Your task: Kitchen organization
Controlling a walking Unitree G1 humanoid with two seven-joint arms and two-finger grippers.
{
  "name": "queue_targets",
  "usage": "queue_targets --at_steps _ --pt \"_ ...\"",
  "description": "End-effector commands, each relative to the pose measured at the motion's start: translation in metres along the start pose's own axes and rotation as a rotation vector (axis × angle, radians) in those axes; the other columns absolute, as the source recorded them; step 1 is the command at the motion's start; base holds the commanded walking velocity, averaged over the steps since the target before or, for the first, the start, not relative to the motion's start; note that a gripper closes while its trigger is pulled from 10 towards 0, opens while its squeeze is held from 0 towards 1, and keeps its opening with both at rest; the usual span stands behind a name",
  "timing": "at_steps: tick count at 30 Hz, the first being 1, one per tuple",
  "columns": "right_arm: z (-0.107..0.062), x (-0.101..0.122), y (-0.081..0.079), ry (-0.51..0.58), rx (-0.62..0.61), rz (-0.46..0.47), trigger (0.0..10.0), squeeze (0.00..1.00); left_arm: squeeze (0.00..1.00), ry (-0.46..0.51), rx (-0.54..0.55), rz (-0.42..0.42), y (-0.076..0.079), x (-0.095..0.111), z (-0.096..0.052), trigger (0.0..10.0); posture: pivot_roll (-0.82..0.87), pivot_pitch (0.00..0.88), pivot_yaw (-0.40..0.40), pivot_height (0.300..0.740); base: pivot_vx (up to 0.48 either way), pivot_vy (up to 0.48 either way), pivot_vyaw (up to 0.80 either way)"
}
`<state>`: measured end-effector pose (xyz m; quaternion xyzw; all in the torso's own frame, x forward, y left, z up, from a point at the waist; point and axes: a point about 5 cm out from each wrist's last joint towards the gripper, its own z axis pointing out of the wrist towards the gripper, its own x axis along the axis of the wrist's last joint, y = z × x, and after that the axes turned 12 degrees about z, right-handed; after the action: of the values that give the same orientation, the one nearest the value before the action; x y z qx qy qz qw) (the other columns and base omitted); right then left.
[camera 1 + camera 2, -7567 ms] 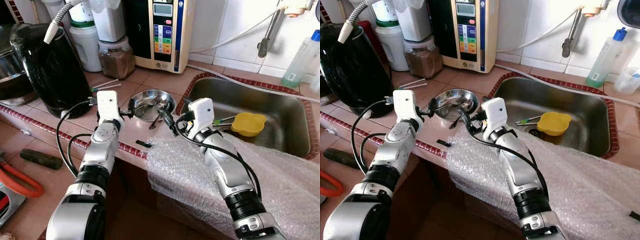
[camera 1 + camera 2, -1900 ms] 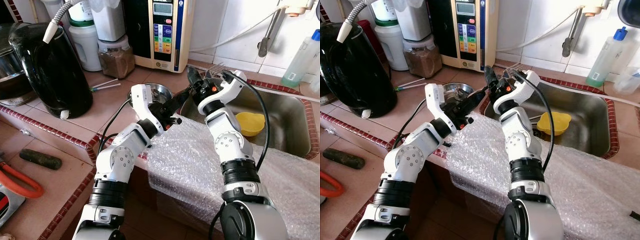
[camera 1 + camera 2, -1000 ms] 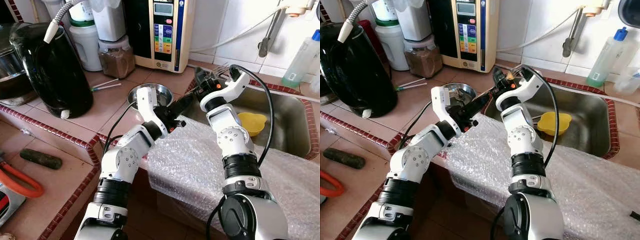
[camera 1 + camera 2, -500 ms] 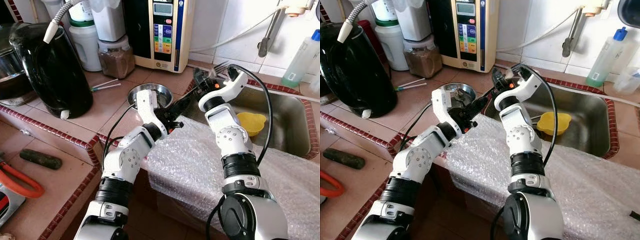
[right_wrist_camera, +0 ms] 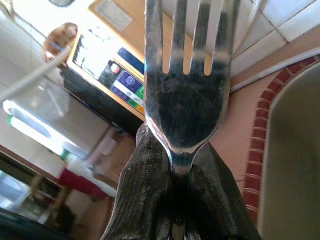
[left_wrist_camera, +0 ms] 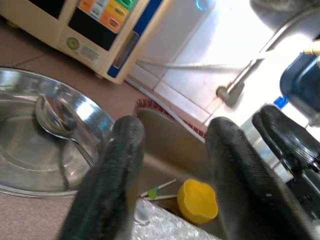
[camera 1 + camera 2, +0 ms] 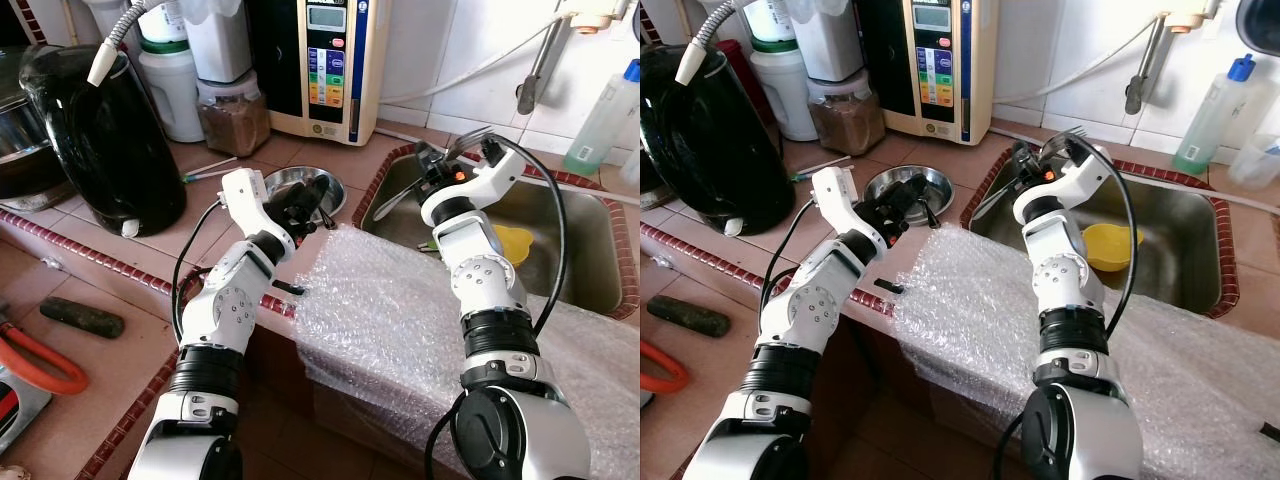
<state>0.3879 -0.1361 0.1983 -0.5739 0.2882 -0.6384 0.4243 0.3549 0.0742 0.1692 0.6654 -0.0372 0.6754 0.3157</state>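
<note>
The right end effector (image 5: 175,165) pinches a fork (image 5: 189,75) by its neck, tines up, raised above the left side of the sink (image 7: 560,215). The left end effector (image 6: 170,170) hovers with fingers spread and empty over the steel bowl (image 7: 285,185) on the tabletop (image 7: 130,270), a spoon (image 6: 57,117) lying inside the bowl.

We see our left end effector (image 6: 170,165) with fingers (image 6: 112,180) apart and empty; past them a steel bowl (image 6: 25,165) holds a spoon (image 6: 55,117), and a yellow cup (image 6: 198,200) lies in the sink (image 6: 165,155).
</note>
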Motion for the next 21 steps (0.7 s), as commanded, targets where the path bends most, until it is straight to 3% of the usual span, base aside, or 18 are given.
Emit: queue_targets --at_steps 1,3,5,6,8,12,15,18,21 --pt "-0.001 0.005 0.005 0.013 -0.019 -0.079 0.0 0.0 1.0 -0.028 -0.001 0.032 -0.001 -0.002 0.0 10.0 0.04 0.0 0.029 0.74 0.0 0.0 0.0" --pt "-0.002 0.012 0.014 0.021 -0.039 -0.21 0.0 0.0 1.0 -0.081 -0.022 0.062 -0.002 -0.01 -0.004 10.0 0.04 0.0 0.028 0.74 0.0 0.0 0.0" --pt "-0.003 0.014 0.017 0.019 -0.043 -0.249 0.0 0.0 1.0 -0.101 -0.035 0.078 -0.002 -0.012 -0.005 10.0 0.04 0.0 0.028 0.74 0.0 0.0 0.0" --pt "-0.004 0.017 0.024 0.016 -0.063 -0.372 0.0 0.0 1.0 -0.133 -0.061 0.104 -0.002 -0.017 -0.008 10.0 0.04 0.0 0.028 0.74 0.0 0.0 0.0" --pt "-0.005 0.019 0.029 0.015 -0.079 -0.434 0.0 0.0 1.0 -0.159 -0.08 0.119 -0.002 -0.02 -0.01 10.0 0.04 0.0 0.028 0.74 0.0 0.0 0.0" --pt "-0.01 0.017 0.049 -0.038 -0.139 -0.613 0.0 0.0 1.0 -0.265 -0.149 0.239 -0.006 -0.03 -0.017 10.0 0.04 0.0 0.027 0.74 0.0 0.0 0.0" --pt "-0.015 0.014 0.058 -0.075 -0.15 -0.701 0.0 0.0 1.0 -0.304 -0.179 0.309 -0.007 -0.032 -0.019 10.0 0.05 0.0 0.027 0.74 0.0 0.0 0.0" --pt "-0.027 0.008 0.079 -0.13 -0.204 -0.784 0.0 0.0 1.0 -0.328 -0.212 0.337 -0.01 -0.031 -0.021 10.0 0.05 0.0 0.029 0.74 0.0 0.0 0.0" --pt "-0.033 0.006 0.089 -0.16 -0.233 -0.812 0.0 0.0 1.0 -0.343 -0.22 0.373 -0.012 -0.029 -0.022 10.0 0.05 0.0 0.029 0.74 0.0 0.0 0.0"
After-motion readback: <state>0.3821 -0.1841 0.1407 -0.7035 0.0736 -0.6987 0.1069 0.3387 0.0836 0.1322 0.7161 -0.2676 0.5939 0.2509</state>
